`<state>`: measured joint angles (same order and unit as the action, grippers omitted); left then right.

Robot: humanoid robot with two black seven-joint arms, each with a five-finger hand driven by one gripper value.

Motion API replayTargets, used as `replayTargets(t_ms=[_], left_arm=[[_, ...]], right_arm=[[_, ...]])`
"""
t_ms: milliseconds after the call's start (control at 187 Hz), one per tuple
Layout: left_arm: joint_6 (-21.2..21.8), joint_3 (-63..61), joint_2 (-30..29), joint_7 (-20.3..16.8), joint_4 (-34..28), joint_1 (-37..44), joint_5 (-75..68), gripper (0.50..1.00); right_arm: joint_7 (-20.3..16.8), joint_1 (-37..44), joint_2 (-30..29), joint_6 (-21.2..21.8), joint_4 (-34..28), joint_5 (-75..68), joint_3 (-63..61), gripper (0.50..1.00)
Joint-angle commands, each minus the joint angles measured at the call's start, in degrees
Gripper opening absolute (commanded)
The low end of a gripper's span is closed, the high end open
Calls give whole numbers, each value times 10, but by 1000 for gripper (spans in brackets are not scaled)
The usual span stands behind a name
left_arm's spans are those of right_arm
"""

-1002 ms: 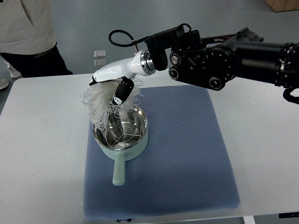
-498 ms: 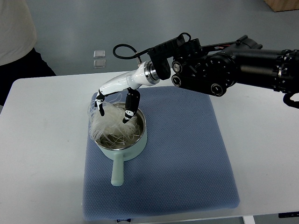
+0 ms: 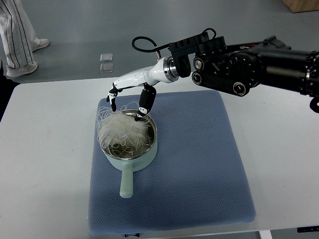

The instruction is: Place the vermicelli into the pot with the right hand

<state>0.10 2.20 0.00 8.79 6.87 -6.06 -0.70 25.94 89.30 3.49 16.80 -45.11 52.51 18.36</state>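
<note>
White fingers [image 3: 143, 107] spread above vermicelli [image 3: 122, 130].

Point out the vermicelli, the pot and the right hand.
vermicelli [image 3: 121, 131]: top view, middle of the white tangle lying in the pot.
pot [image 3: 126, 183]: top view, on its pale green handle.
right hand [image 3: 130, 99]: top view, middle of the open hand above the pot.

A white table [image 3: 45, 164] carried a blue quilted mat [image 3: 199, 164] that reached its near edge and sat well clear of its left edge, and a pale green pot [image 3: 130, 152] stood on the mat's far-left part.
</note>
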Motion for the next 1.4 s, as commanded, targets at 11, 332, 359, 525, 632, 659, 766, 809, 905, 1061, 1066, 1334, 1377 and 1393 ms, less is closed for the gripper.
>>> replayTargets(t_ms=[11,332,359,525,632,659,766,809,905,1061,1066,1334,1377,1393], left_arm=[[0,0,0,0,1,0,0,1000],[0,0,0,0,1,-1,0,1000],[0,-1,0,0,1,-1,0,1000],[0,-1,0,0,1,-1,0,1000],[0,-1,0,0,1,-2,0,1000],[0,-1,0,0,1,-3,0,1000],[0,-1,0,0,2,-3,0,1000],[0,-1,0,0,3,-3,0,1000],[0,-1,0,0,3,-3,0,1000],[0,-1,0,0,2,-3,0,1000],[0,-1,0,0,2,-3,0,1000],[0,0,0,0,2,-3,0,1000],[0,0,0,0,2,-3,0,1000],[0,0,0,0,2,-3,0,1000]], right_arm=[[0,-6,18,0,8,-35,-10,897],[-6,-78,79,-4,45,-87,-145,919],[-7,-90,86,-8,49,-99,-161,921],[-9,-154,107,-40,81,-155,-227,923],[-9,-197,113,-63,101,-187,-268,924],[-10,-212,113,-70,107,-196,-285,924],[-10,-263,111,-81,133,-234,-344,924],[-11,-284,110,-82,137,-248,-370,921],[-11,-318,108,-86,138,-277,-418,921],[-17,-370,100,-106,138,-335,-493,924],[-17,-370,100,-106,138,-335,-493,924],[-30,-409,95,-139,137,-417,-527,924],[-30,-413,96,-139,137,-434,-532,924],[-30,-414,95,-138,137,-442,-533,924]])
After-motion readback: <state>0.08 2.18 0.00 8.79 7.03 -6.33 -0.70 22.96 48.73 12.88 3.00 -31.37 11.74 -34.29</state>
